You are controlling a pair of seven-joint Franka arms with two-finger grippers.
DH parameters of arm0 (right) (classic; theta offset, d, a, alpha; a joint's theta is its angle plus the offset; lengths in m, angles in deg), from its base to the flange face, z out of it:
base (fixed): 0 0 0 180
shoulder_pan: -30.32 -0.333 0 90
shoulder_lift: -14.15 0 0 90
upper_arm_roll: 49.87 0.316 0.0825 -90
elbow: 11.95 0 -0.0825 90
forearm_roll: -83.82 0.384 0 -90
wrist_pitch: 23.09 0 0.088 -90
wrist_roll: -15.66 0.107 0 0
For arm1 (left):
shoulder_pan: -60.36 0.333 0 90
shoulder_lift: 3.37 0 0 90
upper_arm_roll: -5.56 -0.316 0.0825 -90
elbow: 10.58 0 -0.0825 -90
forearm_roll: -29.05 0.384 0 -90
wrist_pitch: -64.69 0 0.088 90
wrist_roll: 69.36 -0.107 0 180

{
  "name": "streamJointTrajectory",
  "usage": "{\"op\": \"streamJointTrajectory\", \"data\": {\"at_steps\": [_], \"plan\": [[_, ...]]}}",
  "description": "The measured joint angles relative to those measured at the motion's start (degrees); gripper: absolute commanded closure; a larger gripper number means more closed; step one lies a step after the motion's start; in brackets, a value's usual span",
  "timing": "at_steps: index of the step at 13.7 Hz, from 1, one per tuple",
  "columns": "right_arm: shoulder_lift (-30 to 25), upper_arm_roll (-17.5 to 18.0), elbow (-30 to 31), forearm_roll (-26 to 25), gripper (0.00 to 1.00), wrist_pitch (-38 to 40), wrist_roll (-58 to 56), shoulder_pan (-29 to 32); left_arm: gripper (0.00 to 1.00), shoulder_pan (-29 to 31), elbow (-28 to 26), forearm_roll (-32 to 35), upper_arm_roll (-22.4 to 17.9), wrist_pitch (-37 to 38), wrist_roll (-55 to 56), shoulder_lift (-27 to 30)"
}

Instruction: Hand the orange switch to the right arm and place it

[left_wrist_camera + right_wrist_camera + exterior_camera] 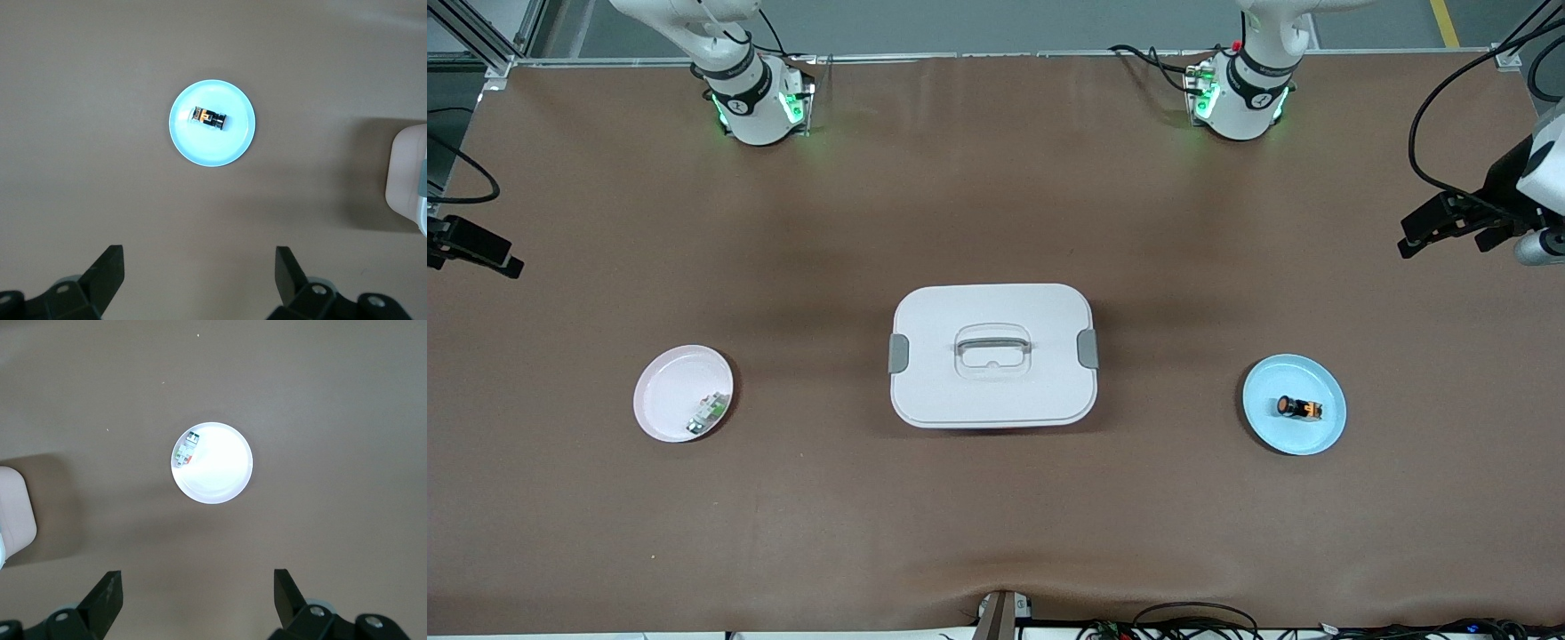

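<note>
The orange switch (1298, 408) (208, 117), a small black cylinder with an orange face, lies on its side on a light blue plate (1294, 437) (215, 144) toward the left arm's end of the table. My left gripper (1440, 240) (200, 267) hangs high over that end, open and empty, with the plate well below it. High over the right arm's end hangs my right gripper (480, 251) (198, 590), also open with nothing between its fingers. Both arms rise out of the front view from their bases.
A pale pink plate (667, 387) (220, 473) toward the right arm's end holds a small white-and-green part (708, 412) (187, 449). A white lidded box (960, 302) with grey side clips and a handle sits mid-table between the two plates.
</note>
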Motion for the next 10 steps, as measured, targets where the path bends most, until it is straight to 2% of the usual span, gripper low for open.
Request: {"op": "streamJointTrajectory", "data": {"at_steps": [4, 7, 10], "plan": [[0.00, -0.01, 0.01, 0.00, 0.00, 0.00, 0.00, 0.00, 0.00, -0.02, -0.11, 0.00, 0.00, 0.35, -0.15, -2.29], [0.00, -0.03, 0.02, 0.00, 0.00, 0.00, 0.00, 0.05, 0.00, -0.05, -0.23, 0.00, 0.02, -0.49, -3.03, -7.14], [0.00, -0.20, 0.05, 0.00, 0.00, -0.05, -0.04, 0.62, 0.00, -0.04, -0.31, 0.00, 0.02, -5.30, -6.41, -12.31]]}}
